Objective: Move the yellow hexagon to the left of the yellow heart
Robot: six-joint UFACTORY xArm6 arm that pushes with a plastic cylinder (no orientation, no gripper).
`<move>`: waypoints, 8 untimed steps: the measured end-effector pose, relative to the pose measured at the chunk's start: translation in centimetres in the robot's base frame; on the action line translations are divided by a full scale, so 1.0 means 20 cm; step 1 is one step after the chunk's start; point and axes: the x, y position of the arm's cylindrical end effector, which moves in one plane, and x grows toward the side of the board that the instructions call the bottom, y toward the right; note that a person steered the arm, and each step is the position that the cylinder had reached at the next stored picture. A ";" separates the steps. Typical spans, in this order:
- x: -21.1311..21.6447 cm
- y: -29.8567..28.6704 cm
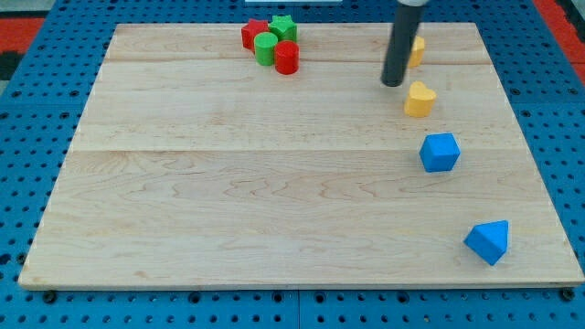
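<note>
The yellow hexagon point(417, 50) lies near the view's top right, partly hidden behind my rod. The yellow heart point(420, 100) lies just below it, toward the view's bottom. My tip point(394, 83) stands on the board just left of both, between them in height, close to the heart's upper left and touching neither that I can tell.
A blue cube-like block point(440, 152) lies below the heart. A blue triangular block point(488, 242) lies near the bottom right corner. At the top centre sits a cluster: red star point(253, 35), green star point(283, 26), green cylinder point(266, 48), red cylinder point(287, 57). The wooden board point(274, 183) fills most of the view.
</note>
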 end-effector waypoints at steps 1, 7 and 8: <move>0.12 0.13; -0.44 0.23; -0.38 0.37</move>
